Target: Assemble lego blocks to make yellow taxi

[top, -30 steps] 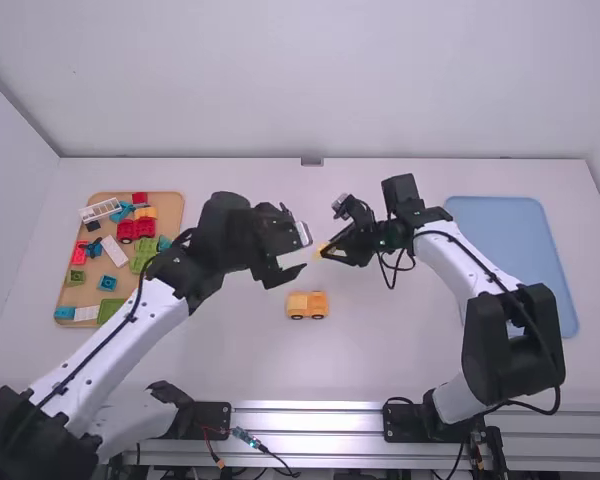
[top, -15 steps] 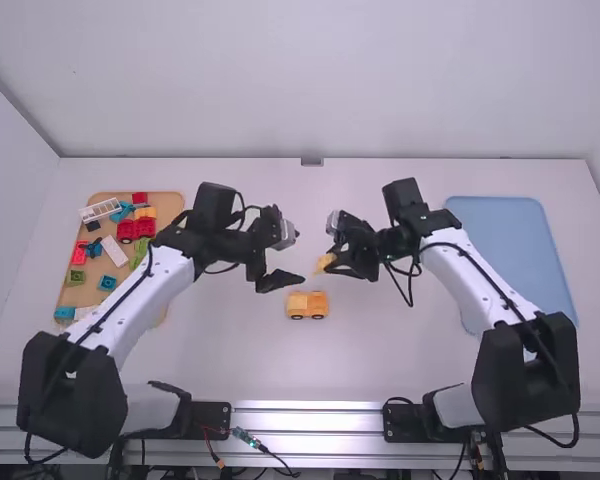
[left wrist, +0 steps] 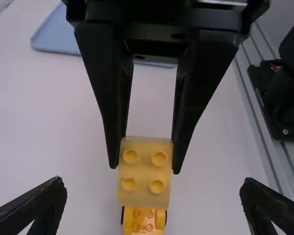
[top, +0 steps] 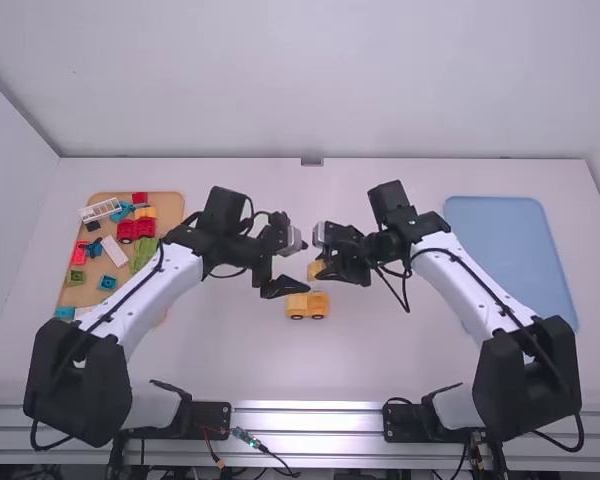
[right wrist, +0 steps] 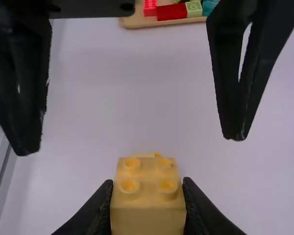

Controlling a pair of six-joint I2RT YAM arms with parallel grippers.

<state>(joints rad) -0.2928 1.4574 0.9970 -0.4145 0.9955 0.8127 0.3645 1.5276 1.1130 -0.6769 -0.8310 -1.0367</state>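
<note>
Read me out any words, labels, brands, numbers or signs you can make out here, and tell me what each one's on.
There are none that I can read.
Yellow block in the right gripper: round studs, no readable lettering.
Yellow toy car on the table: nothing legible.
Blocks on the tan tray: any print would be too small to read.
Blue tray: no readable marking.

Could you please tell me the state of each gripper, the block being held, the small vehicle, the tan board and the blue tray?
Left gripper: open.
Right gripper: closed on the yellow block.
Yellow block: held, not mounted on the vehicle.
Small orange-yellow vehicle: upright on its wheels.
Tan board: holding assorted blocks.
Blue tray: flat on the table.
</note>
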